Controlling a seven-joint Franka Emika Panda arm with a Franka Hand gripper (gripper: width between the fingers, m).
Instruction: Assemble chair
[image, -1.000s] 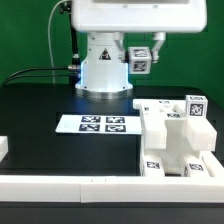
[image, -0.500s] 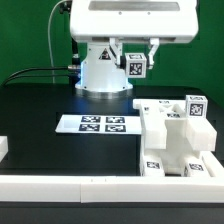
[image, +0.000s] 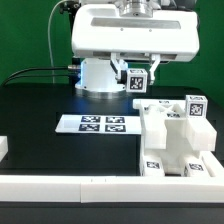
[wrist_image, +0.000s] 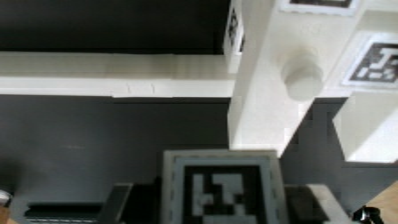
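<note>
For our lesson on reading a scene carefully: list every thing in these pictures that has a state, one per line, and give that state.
claw: closed on a tagged chair part, raised above the table
tagged chair part: held in the air, touching nothing else
partly built chair: standing on the table at the exterior view's right, not held
marker board: lying flat on the table

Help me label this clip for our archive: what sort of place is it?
Probably a robotics lab bench: a black table before a green backdrop, a fixed marker board, and tagged white chair parts beside a robot arm whose gripper holds a tagged block.
</note>
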